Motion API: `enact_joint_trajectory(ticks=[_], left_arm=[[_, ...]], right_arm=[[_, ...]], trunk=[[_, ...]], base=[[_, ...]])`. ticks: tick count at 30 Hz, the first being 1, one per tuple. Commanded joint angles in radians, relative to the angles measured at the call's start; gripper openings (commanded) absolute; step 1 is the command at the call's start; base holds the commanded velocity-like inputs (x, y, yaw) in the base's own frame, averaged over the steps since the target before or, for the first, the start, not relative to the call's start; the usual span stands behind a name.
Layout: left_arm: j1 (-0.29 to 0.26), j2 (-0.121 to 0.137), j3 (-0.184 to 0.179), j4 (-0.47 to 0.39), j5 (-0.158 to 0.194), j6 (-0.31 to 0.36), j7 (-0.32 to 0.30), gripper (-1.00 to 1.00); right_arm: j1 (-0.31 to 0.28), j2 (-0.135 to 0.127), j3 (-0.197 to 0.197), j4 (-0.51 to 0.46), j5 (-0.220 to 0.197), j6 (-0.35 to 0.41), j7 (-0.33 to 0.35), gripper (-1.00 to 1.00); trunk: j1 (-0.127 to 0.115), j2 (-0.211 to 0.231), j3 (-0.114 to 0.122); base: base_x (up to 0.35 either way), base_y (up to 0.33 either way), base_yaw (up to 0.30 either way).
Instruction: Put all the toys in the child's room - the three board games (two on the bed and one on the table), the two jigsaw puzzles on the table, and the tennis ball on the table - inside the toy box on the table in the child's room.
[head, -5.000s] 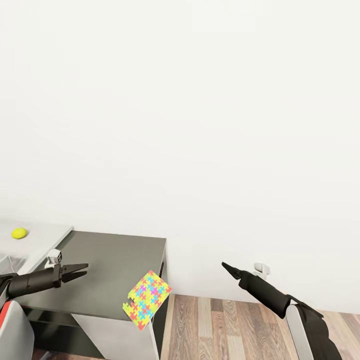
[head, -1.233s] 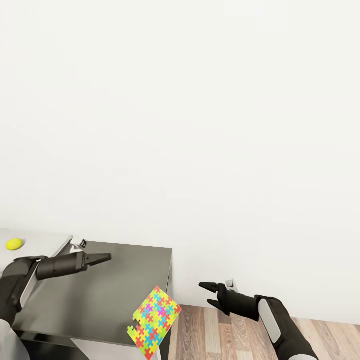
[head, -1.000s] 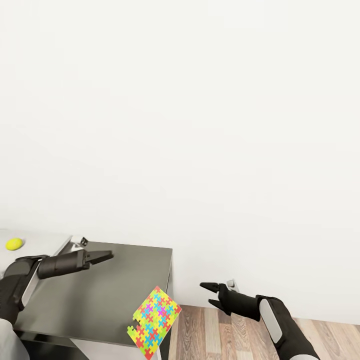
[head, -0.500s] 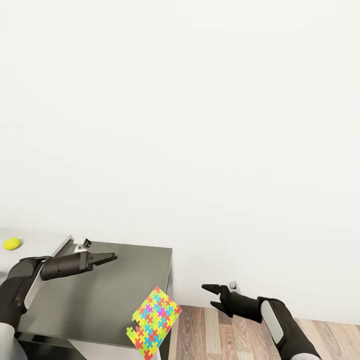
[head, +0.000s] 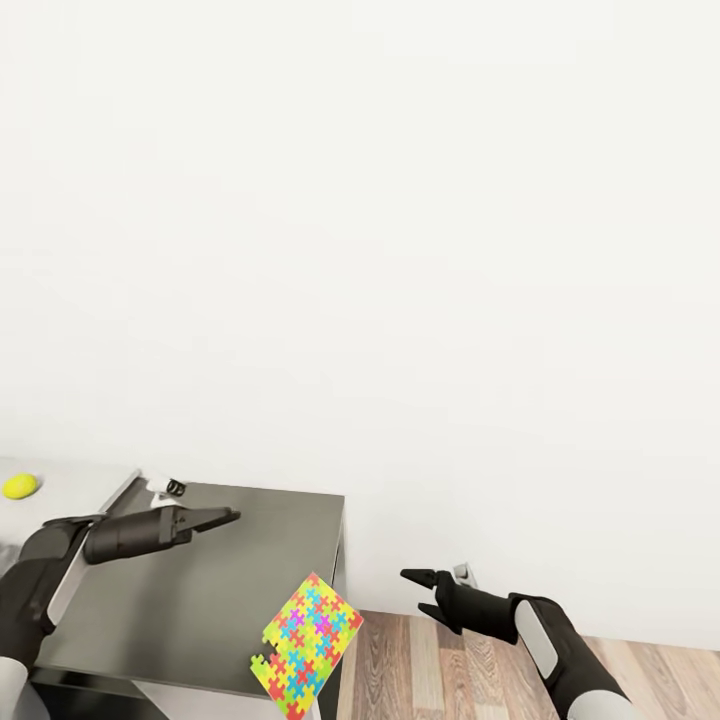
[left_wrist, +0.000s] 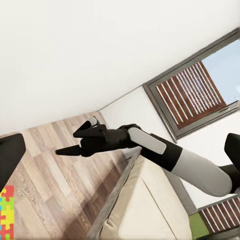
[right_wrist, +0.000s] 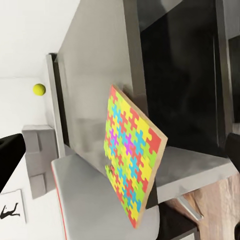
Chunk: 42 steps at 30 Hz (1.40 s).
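Note:
One jigsaw puzzle (head: 305, 645), a bright multicoloured square board, leans tilted at the front right corner of the table's dark grey section (head: 190, 590); the right wrist view has it edge-up (right_wrist: 131, 160). The yellow tennis ball (head: 20, 486) rests on the pale grey table top at far left. My left gripper (head: 232, 516) hovers open above the dark section, well behind the puzzle. My right gripper (head: 412, 590) is open with nothing in it, over the floor to the right of the puzzle and apart from it. The toy box and board games are out of view.
A white wall stands close behind the table. Wood-plank floor (head: 450, 660) lies to the right of the table. The left wrist view takes in a dark-framed window (left_wrist: 195, 95) and the bed's beige mattress (left_wrist: 150, 210).
My left gripper has crept a little to the right over the dark section. The right gripper has barely moved. The puzzle and ball stay where they were.

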<state>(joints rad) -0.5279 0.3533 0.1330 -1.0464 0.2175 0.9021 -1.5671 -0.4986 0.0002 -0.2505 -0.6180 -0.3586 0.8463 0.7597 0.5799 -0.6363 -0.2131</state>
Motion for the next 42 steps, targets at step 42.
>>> enact_joint_trajectory(ticks=[42], left_arm=[[0.003,0.000,-0.031,-0.014,0.006,0.012,-0.004,1.00]], right_arm=[[-0.013,0.012,0.060,0.012,0.015,0.000,-0.009,1.00]], trunk=[[0.135,-0.247,-0.111]], base=[[0.000,0.000,0.000]])
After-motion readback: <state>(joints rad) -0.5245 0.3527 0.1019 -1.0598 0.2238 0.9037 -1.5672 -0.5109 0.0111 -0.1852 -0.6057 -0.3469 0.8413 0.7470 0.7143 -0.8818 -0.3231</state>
